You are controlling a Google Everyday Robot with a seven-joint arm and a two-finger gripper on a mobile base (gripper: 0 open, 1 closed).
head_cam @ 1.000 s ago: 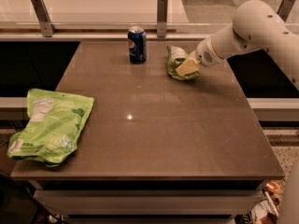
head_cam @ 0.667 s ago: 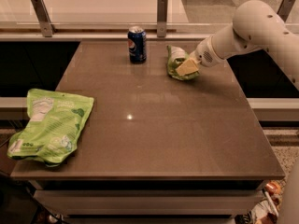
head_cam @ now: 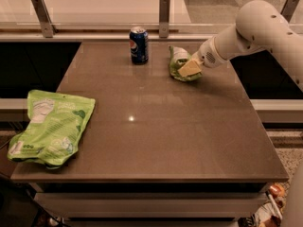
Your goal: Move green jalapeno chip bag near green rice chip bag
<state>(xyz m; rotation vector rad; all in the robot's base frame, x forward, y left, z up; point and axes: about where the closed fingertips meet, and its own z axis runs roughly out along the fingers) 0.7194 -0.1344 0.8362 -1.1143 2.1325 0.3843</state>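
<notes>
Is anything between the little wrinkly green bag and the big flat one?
Nothing visible. The gripper is at the small wrinkled green bag; the blue soda can stands behind its path to the large light-green pouch.

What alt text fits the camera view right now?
A white robot arm's gripper is at the small green jalapeno chip bag on the far side of the table, near a blue soda can. The large green rice chip bag lies flat at the near left corner, overhanging the edge.
</notes>
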